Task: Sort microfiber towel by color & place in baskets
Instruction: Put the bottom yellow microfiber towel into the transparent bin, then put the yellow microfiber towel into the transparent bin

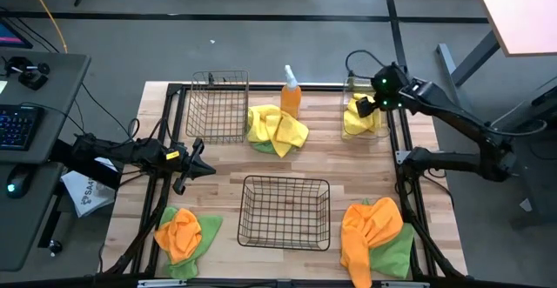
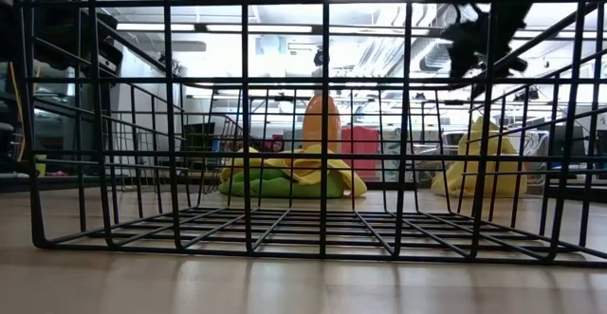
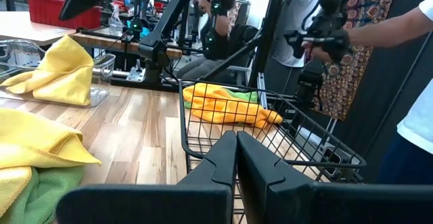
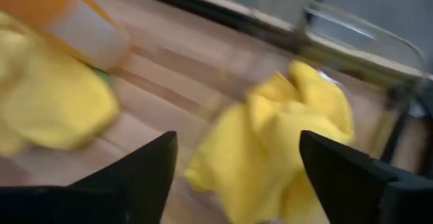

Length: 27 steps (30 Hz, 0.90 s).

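A yellow towel (image 1: 357, 114) lies crumpled in the clear bin (image 1: 376, 130) at the table's far right. My right gripper (image 4: 237, 176) hovers open just above it, one finger on either side, and I see no touch. In the low view that gripper (image 2: 474, 39) hangs above the yellow towel (image 2: 484, 162). My left gripper (image 3: 237, 139) is shut and waits at the left side (image 1: 202, 168), pointing toward the wide wire basket (image 1: 285, 211). The tall wire basket (image 1: 218, 105) stands at the far left. A yellow and green pile (image 1: 277, 130) lies between the tall basket and the bin.
An orange spray bottle (image 1: 291, 97) stands behind the yellow and green pile. Orange and green towels lie in heaps at the near left (image 1: 183, 233) and near right (image 1: 374, 236). A person's arm (image 3: 406, 21) shows beyond the table in the left wrist view.
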Tool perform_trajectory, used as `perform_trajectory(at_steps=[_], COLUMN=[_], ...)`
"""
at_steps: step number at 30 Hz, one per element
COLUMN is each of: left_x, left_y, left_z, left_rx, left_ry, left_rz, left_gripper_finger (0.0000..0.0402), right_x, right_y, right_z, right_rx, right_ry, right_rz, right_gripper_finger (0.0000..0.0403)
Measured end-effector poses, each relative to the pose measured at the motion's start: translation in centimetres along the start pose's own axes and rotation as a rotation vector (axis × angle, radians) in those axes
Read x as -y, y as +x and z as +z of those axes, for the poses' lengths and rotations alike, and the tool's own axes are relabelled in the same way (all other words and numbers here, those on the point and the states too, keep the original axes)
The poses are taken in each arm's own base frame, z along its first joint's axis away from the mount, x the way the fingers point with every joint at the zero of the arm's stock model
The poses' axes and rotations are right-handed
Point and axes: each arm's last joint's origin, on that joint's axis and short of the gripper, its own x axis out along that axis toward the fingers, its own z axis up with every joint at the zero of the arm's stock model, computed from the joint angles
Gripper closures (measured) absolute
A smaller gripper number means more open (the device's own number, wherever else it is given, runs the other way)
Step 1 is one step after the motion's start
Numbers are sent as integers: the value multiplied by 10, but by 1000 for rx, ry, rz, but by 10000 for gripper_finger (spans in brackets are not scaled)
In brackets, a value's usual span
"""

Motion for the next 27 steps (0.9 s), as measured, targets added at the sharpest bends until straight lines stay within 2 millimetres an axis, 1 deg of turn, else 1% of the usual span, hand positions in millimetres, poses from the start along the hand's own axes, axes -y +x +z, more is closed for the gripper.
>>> perform_trajectory(at_steps=[2,4,6,8,12,14,16,19,21,24,27], left_x=[0,0,0,0,0,0,0,0,0,0,0], left_y=[0,0,0,0,0,0,0,0,0,0,0], left_z=[0,0,0,0,0,0,0,0,0,0,0], left_rx=[0,0,0,0,0,0,0,0,0,0,0], left_ry=[0,0,0,0,0,0,0,0,0,0,0], left_rz=[0,0,0,0,0,0,0,0,0,-1,0], left_gripper_finger=[401,401,401,401,401,401,401,401,401,401,401], right_x=[-4,-7,-10,-18,-49,-68,-87,-117,-134,-152,-165], right_y=[-4,-4,1,10,23,29,35,48,59,79,104], right_z=[2,0,-6,-14,-26,-33,-38,-47,-50,-52,-51], right_rx=[13,2,-35,-94,-122,-95,-70,-35,-16,0,14], right_ry=[12,15,40,72,108,127,127,105,60,-23,-45], right_rz=[24,35,64,162,471,558,598,603,564,464,352], right_gripper_finger=[77,71,69,69,69,69,69,69,69,69,69])
